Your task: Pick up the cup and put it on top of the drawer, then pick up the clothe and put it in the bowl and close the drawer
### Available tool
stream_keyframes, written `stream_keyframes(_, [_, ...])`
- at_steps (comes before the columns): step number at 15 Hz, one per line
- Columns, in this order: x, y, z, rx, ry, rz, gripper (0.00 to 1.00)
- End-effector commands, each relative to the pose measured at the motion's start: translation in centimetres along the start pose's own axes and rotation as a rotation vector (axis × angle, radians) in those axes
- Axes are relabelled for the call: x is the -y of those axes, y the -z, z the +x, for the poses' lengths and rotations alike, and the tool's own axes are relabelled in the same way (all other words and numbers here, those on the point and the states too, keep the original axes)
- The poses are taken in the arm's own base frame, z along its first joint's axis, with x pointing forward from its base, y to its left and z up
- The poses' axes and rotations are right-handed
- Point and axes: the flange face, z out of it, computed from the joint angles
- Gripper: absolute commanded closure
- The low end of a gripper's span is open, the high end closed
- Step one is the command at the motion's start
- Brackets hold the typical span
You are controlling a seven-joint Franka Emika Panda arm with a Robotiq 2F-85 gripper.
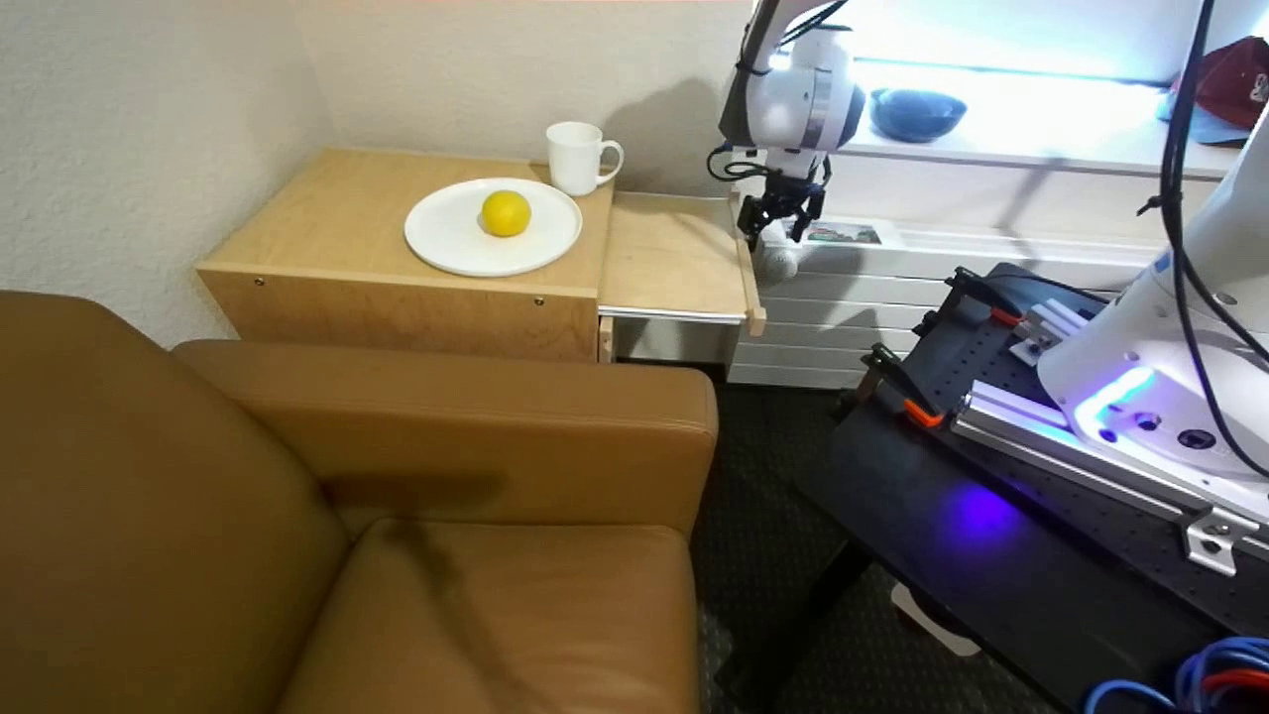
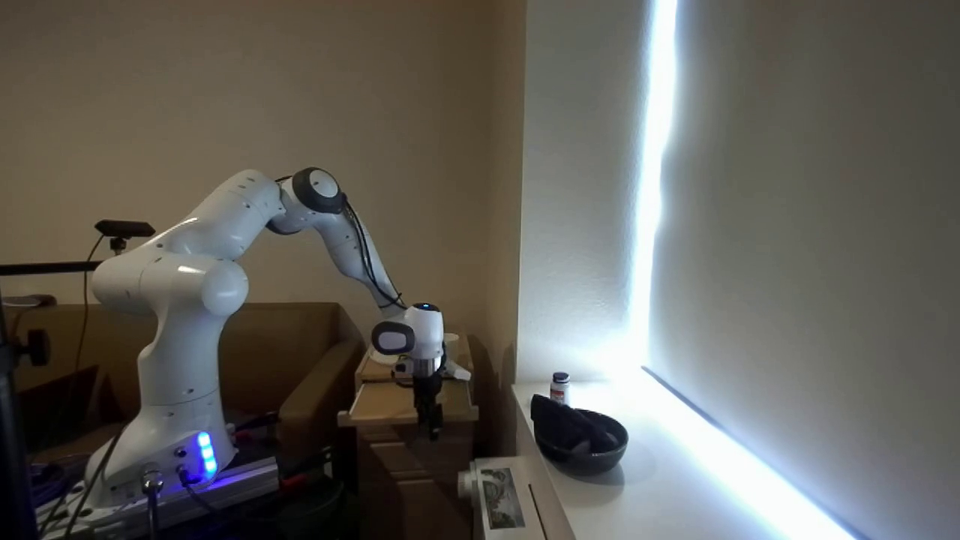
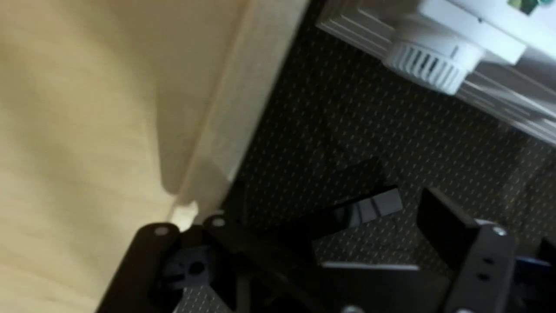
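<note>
Jaws of the gripper [image 1: 776, 229] are released and spread wide, directed downward near the front of the drawer [image 1: 674, 260]; the wrist view shows one jaw close to that front, and whether the two touch cannot be told. The drawer extends out of the cabinet [image 1: 397, 319], its flat wooden floor exposed. On top of the cabinet, the cup [image 1: 573, 161] stands upright at the drawer side, handle turned toward the drawer, just beside the plate [image 1: 452, 250]; contents of the cup cannot be determined. The plate carries a yellow fruit [image 1: 507, 213] near its middle. In an exterior view, the bowl [image 2: 585, 464] rests upright on the sill [image 2: 660, 484] and contains the cloth [image 2: 568, 426], which lies bunched: part sits inside the bowl, part rises above the rim. Behind the bowl stands a capped bottle [image 2: 559, 388], partly hidden by the cloth.
</note>
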Motion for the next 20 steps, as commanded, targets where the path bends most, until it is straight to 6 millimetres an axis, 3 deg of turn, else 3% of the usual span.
stream_keyframes(1, [-6.0, 4.6, 0.0, 0.1, 0.149, 0.008, 0.0])
stream_keyframes(5, [-11.1, 6.8, -0.3, 0.116, 0.28, -0.033, 0.0])
stream_keyframes(7, [-11.4, 7.6, -0.3, 0.115, 0.298, -0.038, 0.0])
stream_keyframes(8, [-12.0, 6.4, -0.1, 0.125, 0.277, -0.022, 0.0])
stream_keyframes(10, [-11.9, 6.8, -0.3, 0.129, 0.282, -0.024, 0.0])
stream_keyframes(13, [-10.1, 7.7, 0.6, 0.122, 0.305, -0.024, 0.0])
stream_keyframes(16, [-8.6, 10.0, 1.9, 0.166, 0.393, -0.049, 0.0])
stream_keyframes(17, [-10.1, 7.4, 0.5, 0.146, 0.349, -0.007, 0.0])
stream_keyframes(20, [-9.6, 7.8, 0.4, 0.134, 0.353, -0.014, 0.0])
